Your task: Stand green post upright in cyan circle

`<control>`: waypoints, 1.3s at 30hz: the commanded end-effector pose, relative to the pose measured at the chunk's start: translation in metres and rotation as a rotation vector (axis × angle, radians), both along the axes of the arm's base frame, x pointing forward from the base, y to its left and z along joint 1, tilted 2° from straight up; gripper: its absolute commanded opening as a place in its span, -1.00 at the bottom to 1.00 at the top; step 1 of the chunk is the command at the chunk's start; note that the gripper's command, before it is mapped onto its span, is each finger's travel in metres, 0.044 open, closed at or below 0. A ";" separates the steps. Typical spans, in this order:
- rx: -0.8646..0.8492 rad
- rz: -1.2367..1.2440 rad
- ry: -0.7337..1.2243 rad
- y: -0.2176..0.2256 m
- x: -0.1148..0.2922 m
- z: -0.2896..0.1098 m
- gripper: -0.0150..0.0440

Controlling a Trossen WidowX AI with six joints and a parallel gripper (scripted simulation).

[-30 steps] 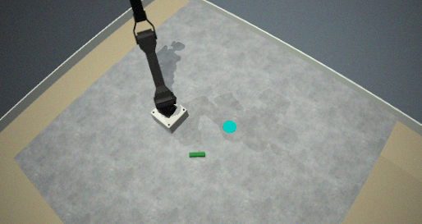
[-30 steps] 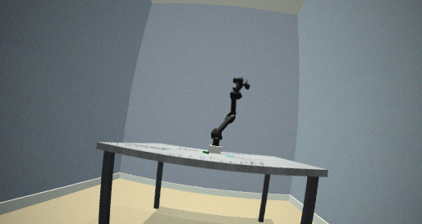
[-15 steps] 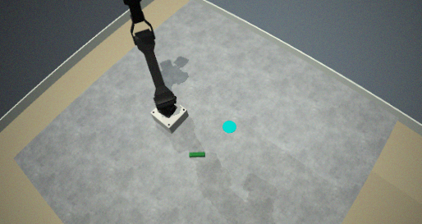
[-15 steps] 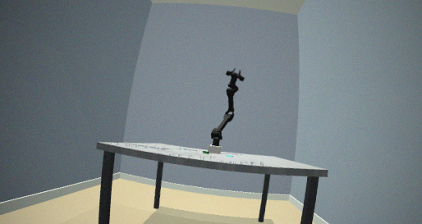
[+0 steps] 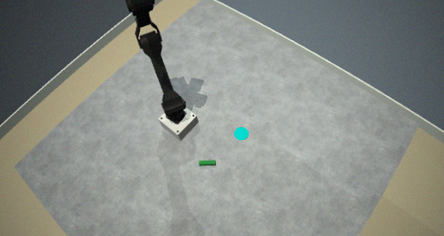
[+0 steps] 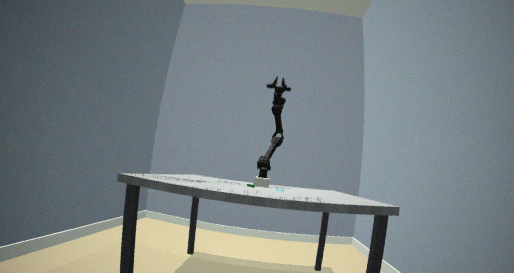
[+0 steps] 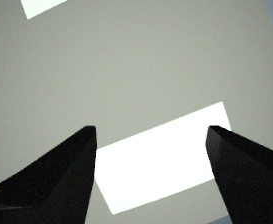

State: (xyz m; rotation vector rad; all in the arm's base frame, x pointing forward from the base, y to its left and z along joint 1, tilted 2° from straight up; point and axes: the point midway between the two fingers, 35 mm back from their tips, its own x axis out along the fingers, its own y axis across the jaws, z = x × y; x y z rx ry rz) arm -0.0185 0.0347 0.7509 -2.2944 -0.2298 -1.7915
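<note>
The green post [image 5: 207, 162] [image 6: 249, 185] lies flat on the grey table top, in front of the arm's white base [image 5: 179, 123] [image 6: 262, 181]. The cyan circle [image 5: 241, 133] [image 6: 280, 189] is a flat disc on the table, to the right of the base and apart from the post. My gripper [image 6: 279, 84] [image 7: 152, 135] is raised high above the table, pointing up at the ceiling. Its two dark fingers stand apart with only ceiling and a bright light panel between them. It holds nothing. In the top view the gripper is cut off by the top edge.
The table [image 6: 350, 203] stands on dark legs in a room with blue-grey walls. The arm's upright links [image 5: 157, 67] [image 6: 276, 118] rise from the base near the table's middle. The tan floor [image 5: 52, 102] shows beyond the table edges.
</note>
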 end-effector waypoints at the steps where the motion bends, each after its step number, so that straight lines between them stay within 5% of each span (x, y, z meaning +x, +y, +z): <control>1: 0.093 0.067 0.099 -0.026 0.038 -0.009 0.30; 19: 0.503 0.299 0.470 -0.113 0.180 -0.083 0.30; 39: 1.038 0.462 0.816 -0.168 0.295 -0.225 0.30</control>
